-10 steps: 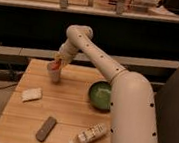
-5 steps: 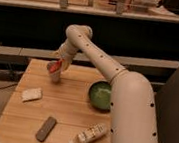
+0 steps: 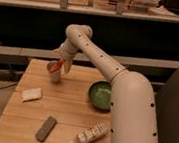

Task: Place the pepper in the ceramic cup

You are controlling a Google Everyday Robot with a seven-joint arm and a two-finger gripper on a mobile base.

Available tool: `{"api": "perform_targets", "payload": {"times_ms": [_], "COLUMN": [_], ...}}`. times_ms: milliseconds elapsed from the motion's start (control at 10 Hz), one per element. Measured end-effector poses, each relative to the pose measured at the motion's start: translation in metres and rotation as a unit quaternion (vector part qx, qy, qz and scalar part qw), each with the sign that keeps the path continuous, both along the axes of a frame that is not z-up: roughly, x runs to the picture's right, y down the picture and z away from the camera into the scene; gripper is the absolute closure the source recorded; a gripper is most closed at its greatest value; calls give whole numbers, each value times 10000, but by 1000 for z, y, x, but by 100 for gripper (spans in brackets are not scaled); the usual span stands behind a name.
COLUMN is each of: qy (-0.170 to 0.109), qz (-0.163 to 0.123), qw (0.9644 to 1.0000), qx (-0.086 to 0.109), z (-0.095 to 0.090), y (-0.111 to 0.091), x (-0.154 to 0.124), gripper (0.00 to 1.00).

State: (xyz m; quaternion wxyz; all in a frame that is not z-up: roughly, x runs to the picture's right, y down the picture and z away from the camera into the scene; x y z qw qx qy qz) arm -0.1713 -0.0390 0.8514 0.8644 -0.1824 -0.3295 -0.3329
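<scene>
Gripper (image 3: 59,64) has barely moved — pepper (image 3: 57,66) half-hides ceramic cup (image 3: 54,73).

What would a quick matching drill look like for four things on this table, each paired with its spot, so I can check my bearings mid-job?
Things:
1. small red-orange pepper
2. wide dark green bowl
3. white tube-like bottle
4. flat dark grey block

Places:
A. lying at the front edge, right of centre
B. at the gripper, over the pale ceramic cup at the back left
C. front, left of the bottle
D. right side, beside the arm

Pairs: 1-B, 2-D, 3-A, 4-C
</scene>
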Motion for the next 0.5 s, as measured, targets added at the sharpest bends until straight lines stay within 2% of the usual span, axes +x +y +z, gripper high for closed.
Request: {"api": "perform_targets", "payload": {"times_ms": [500], "qy": [-8], "qz": [-24], "qw": [10000], "qx": [14], "z": [-3], "y": [-1], "x": [4], "gripper": [20]}}
